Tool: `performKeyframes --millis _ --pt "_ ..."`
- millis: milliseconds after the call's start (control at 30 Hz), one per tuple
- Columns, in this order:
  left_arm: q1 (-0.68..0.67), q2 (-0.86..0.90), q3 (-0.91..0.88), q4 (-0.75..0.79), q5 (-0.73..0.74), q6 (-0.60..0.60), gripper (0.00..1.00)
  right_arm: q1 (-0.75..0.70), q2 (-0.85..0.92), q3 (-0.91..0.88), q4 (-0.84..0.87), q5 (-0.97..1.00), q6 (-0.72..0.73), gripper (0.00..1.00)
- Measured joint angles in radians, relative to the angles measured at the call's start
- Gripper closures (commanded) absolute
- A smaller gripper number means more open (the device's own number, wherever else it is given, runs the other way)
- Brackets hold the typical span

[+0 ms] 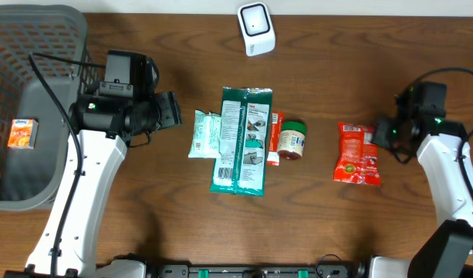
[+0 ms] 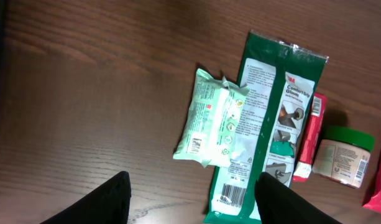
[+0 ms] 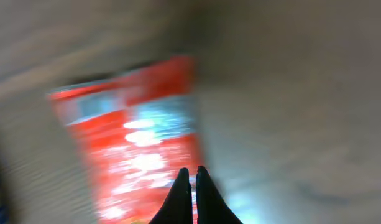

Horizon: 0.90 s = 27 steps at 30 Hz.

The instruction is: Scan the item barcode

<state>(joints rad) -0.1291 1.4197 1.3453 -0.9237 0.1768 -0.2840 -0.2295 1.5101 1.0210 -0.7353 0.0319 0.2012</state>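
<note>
Four packaged goods across the middle of the wooden surface: pale green wipes pack, long green package, slim red box, jar with a green lid, all side by side and touching or nearly so. Then, apart to the right, a red pouch. White scanner at the far edge, well apart from all of them.

Left gripper with jaws apart, holding nothing, hovering just left of the wipes pack. Only its two dark fingertips visible in the left wrist view, the rest cut off. Barcode face up on the near end of the long green package. Red pouch cut off there by the right edge.

Right gripper pressed together and empty, just beside the upper right edge of the red pouch. Contact or not, cannot tell. Right wrist view strongly blurred: red shape under the fingers probably the pouch, print unreadable.

Gray basket at the left, cut off by the frame, with a small orange box inside.
</note>
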Motion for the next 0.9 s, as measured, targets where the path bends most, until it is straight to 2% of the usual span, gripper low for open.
performKeyframes --millis 133,267,467,633,900 --pt "0.0 0.0 0.0 0.0 0.0 0.0 0.35 -0.085 0.0 -0.076 0.049 0.109 0.064 0.99" --pt "0.0 0.0 0.0 0.0 0.0 0.0 0.36 -0.128 0.0 -0.197 0.14 0.114 0.127 0.99" --pt "0.0 0.0 0.0 0.0 0.0 0.0 0.35 -0.11 -0.011 -0.391 0.37 -0.14 0.201 0.99" --pt "0.0 0.0 0.0 0.0 0.0 0.0 0.35 -0.009 -0.015 -0.435 0.414 -0.343 0.299 0.99" --pt "0.0 0.0 0.0 0.0 0.0 0.0 0.36 0.122 -0.007 -0.438 0.475 -0.472 0.389 0.99"
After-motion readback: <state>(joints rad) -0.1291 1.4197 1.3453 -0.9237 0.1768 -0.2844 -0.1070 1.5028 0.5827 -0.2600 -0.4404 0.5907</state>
